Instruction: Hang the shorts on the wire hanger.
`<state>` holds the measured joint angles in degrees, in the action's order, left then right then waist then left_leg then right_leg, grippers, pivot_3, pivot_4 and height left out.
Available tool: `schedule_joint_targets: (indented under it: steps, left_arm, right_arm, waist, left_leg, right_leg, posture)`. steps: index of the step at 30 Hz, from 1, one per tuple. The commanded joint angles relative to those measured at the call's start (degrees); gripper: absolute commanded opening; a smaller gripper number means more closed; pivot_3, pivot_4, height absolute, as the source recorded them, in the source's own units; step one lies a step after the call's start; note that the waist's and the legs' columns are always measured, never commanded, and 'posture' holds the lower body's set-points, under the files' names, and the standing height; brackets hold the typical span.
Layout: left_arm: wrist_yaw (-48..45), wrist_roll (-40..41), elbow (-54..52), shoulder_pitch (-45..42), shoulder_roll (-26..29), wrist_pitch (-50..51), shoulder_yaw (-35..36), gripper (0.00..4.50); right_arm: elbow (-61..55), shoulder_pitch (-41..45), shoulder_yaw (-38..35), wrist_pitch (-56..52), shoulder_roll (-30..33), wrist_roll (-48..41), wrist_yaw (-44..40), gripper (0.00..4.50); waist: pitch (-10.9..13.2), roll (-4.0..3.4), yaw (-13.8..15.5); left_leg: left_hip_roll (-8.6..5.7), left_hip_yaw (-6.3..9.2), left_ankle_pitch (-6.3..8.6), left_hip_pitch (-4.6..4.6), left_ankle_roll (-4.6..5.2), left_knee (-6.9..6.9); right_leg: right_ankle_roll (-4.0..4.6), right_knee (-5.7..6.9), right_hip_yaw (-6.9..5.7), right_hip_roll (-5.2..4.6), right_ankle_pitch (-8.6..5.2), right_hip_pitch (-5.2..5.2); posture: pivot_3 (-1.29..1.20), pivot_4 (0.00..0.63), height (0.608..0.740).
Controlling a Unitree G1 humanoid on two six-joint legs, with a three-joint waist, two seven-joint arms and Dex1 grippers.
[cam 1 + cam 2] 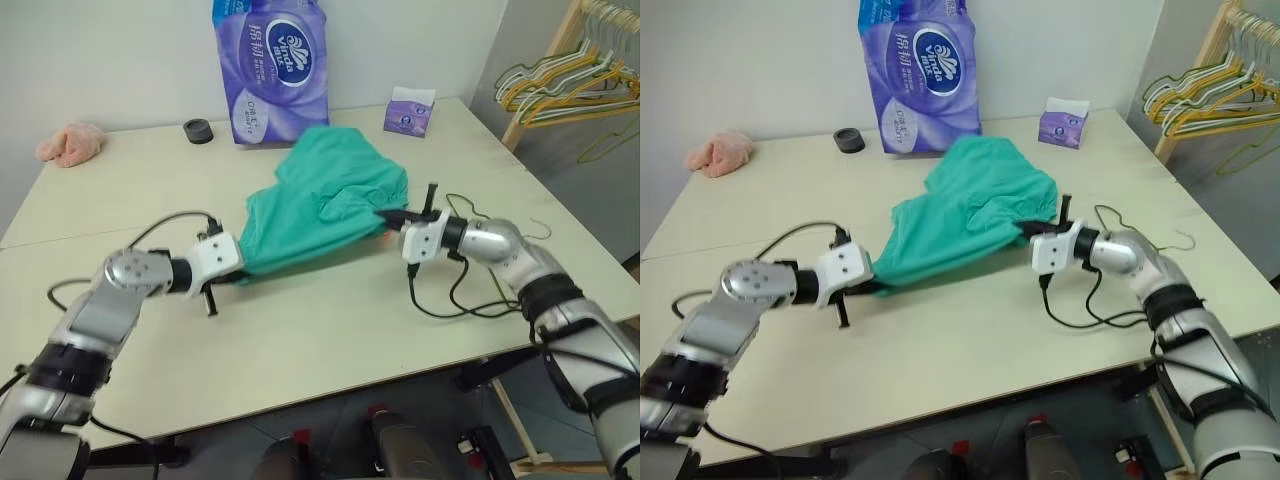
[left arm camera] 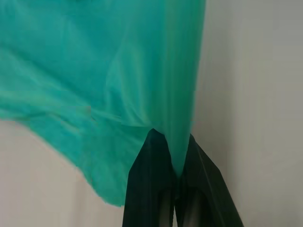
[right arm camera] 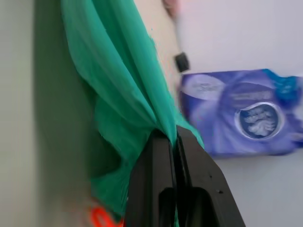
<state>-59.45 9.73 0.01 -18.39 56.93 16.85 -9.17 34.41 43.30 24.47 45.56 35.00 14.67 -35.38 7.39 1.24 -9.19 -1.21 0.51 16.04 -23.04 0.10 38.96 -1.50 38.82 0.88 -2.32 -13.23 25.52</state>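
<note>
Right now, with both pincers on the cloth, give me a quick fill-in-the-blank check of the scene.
1. Both the left pincer and the right pincer are shut on the ____.
2. The wire hanger lies on the table beside the robot's ____ arm.
3. The tall tissue pack at the table's far edge is ____ in colour.

Missing words: shorts; right; purple
</note>
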Motion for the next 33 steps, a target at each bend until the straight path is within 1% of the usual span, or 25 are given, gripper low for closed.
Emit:
schedule_joint_targets:
  steps: [1,3,5,8,11,14,19,24,27,28,29,30,33]
  left_arm:
    - [-7.1,5.4,-9.2,7.3,6.0,6.2,4.2,0.0]
    - [-10.7,7.9,-12.9,12.3,8.6,7.8,4.7,0.0]
    - [-12.8,9.2,-15.4,16.4,10.3,8.5,5.2,0.0]
    - [-13.7,10.0,-17.5,19.8,11.0,9.0,5.5,0.0]
    - [-13.6,10.8,-19.4,21.8,10.5,9.3,5.5,0.0]
    - [-13.1,11.0,-19.3,22.1,9.8,9.0,5.6,0.0]
    - [-14.2,13.0,-20.5,23.6,10.0,9.2,5.7,0.0]
    - [-15.4,13.8,-22.6,25.0,11.1,8.9,6.1,0.0]
    - [-16.2,15.4,-23.2,25.3,11.5,10.5,6.5,0.0]
    - [-16.1,15.4,-23.1,25.1,11.5,10.8,6.5,0.21]
    - [-16.0,15.3,-23.1,24.9,11.5,10.9,6.5,0.44]
    - [-16.2,15.6,-23.2,24.6,11.5,11.2,6.4,0.63]
    - [-16.6,16.4,-23.6,24.2,11.3,11.7,6.6,1.5]
  right_arm:
    - [-16.4,-7.3,0.1,-9.3,5.9,-10.8,-14.1,0.04]
    - [-22.6,-11.2,0.1,-14.8,8.9,-15.1,-20.5,0.04]
    - [-26.7,-14.0,-0.5,-19.4,11.5,-17.3,-24.8,0.04]
    - [-29.6,-16.5,-1.8,-22.3,13.7,-17.6,-27.3,0.04]
    - [-28.4,-16.6,-3.1,-21.9,14.6,-16.4,-27.5,0.04]
    - [-27.7,-16.4,-3.8,-22.3,15.5,-17.0,-29.1,0.04]
    - [-31.8,-18.2,-4.9,-26.5,16.9,-21.6,-33.1,0.04]
    - [-35.4,-19.7,-3.8,-32.1,17.3,-20.9,-35.1,0.04]
    - [-38.1,-20.1,-4.3,-35.7,17.3,-21.4,-36.0,0.04]
    - [-38.6,-20.1,-4.5,-36.2,17.2,-21.3,-36.0,0.48]
    - [-39.0,-20.1,-4.7,-36.6,17.1,-21.2,-36.0,0.68]
    - [-39.6,-20.0,-4.8,-37.1,17.3,-21.2,-36.4,1.02]
    - [-43.6,-20.4,-6.2,-42.6,17.8,-24.1,-37.5,2.03]
  waist:
    - [0.0,-0.01,0.8]
    - [0.0,-0.05,1.3]
    - [0.0,-0.06,1.6]
    - [0.0,-0.05,2.5]
    - [0.0,-0.05,3.3]
    - [0.0,-0.04,4.2]
    - [0.0,-0.04,4.4]
    - [0.0,-0.03,4.4]
    - [0.0,-0.02,4.4]
    - [0.0,-0.02,4.4]
    - [0.0,-0.03,4.5]
    - [0.0,-0.03,4.5]
    - [0.0,-0.02,4.5]
  left_leg:
    - [-0.02,0.02,0.12,0.25,0.21,0.0]
    - [-0.03,0.0,0.23,0.77,0.39,-0.02]
    - [-0.03,0.02,0.33,1.49,0.54,-0.07]
    - [-0.03,0.02,0.36,1.72,0.56,-0.07]
    - [-0.01,0.02,0.41,2.07,0.56,-0.14]
    - [-0.02,-0.07,0.41,2.11,0.56,-0.12]
    - [-0.02,-0.11,0.41,2.12,0.56,-0.12]
    - [0.0,-0.1,0.43,2.12,0.58,-0.13]
    - [0.0,-0.13,0.45,2.12,0.61,-0.13]
    - [0.01,-0.12,0.45,2.12,0.61,-0.12]
    - [0.01,-0.11,0.45,2.12,0.61,-0.12]
    - [0.0,-0.12,0.45,2.12,0.61,-0.13]
    - [0.0,-0.14,0.45,2.12,0.62,-0.12]
  right_leg:
    - [0.0,-0.19,0.0,-0.01,-0.01,-0.25]
    - [0.01,-0.25,0.0,0.02,-0.04,-0.78]
    - [0.06,-0.37,-0.06,0.04,-0.11,-1.48]
    - [0.08,-0.47,-0.08,0.07,-0.13,-1.75]
    - [0.08,-0.76,-0.11,0.1,-0.13,-2.19]
    - [0.08,-0.8,-0.06,0.1,-0.13,-2.23]
    - [0.09,-0.81,-0.03,0.09,-0.13,-2.23]
    - [0.09,-0.81,-0.05,0.1,-0.14,-2.23]
    - [0.09,-0.82,-0.03,0.1,-0.14,-2.23]
    - [0.09,-0.82,-0.05,0.1,-0.14,-2.23]
    - [0.08,-0.82,-0.06,0.11,-0.15,-2.23]
    - [0.08,-0.83,-0.06,0.12,-0.15,-2.23]
    - [0.06,-0.85,-0.05,0.13,-0.17,-2.23]
  posture:
    - [-0.12,0.083,0.74]
    - [-0.12,0.082,0.74]
    - [-0.12,0.082,0.74]
    - [-0.13,0.083,0.74]
    - [-0.13,0.081,0.74]
    - [-0.13,0.08,0.74]
    - [-0.13,0.082,0.74]
    - [-0.13,0.084,0.74]
    - [-0.13,0.084,0.74]
    - [-0.13,0.084,0.74]
    - [-0.13,0.084,0.74]
    - [-0.13,0.084,0.74]
    - [-0.14,0.086,0.74]
